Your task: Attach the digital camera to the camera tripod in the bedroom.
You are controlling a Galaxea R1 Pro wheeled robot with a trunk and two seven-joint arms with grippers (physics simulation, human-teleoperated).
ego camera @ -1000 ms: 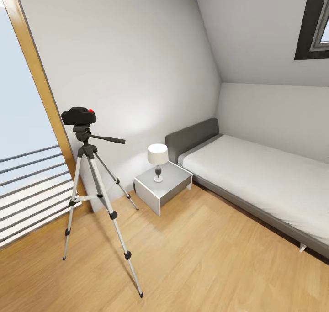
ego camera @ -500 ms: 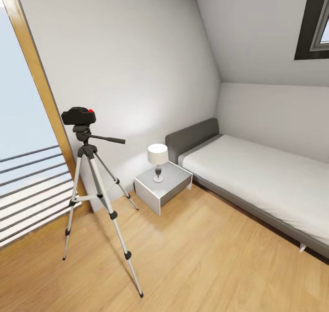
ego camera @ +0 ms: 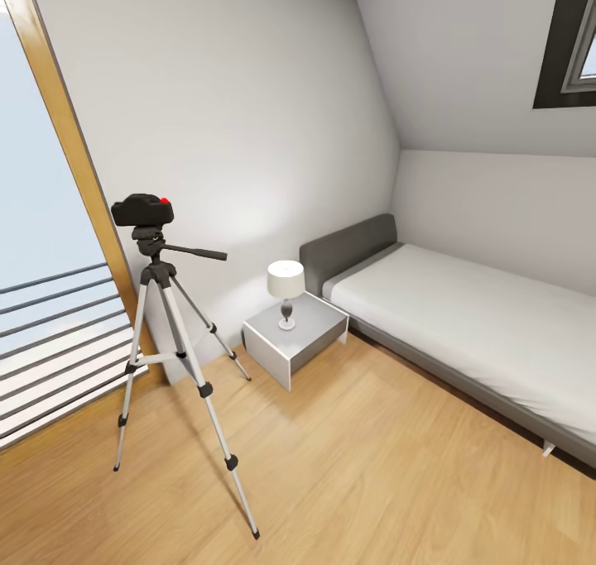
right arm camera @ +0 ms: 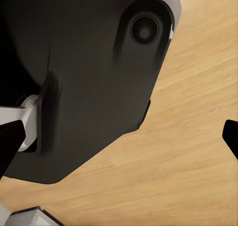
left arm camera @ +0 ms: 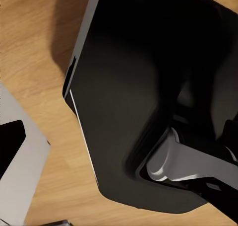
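The small black boxy digital camera (ego camera: 143, 210) sits atop the silver-legged camera tripod (ego camera: 172, 346), unchanged from a second ago; neither pincer's state can be told.

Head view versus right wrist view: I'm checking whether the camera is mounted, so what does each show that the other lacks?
The head view shows the digital camera sitting on top of the camera tripod, plus the bed, the bedside table and its lamp. The right wrist view shows, close up, a large black part of the robot's body with a round socket. Both show the light wooden floor.
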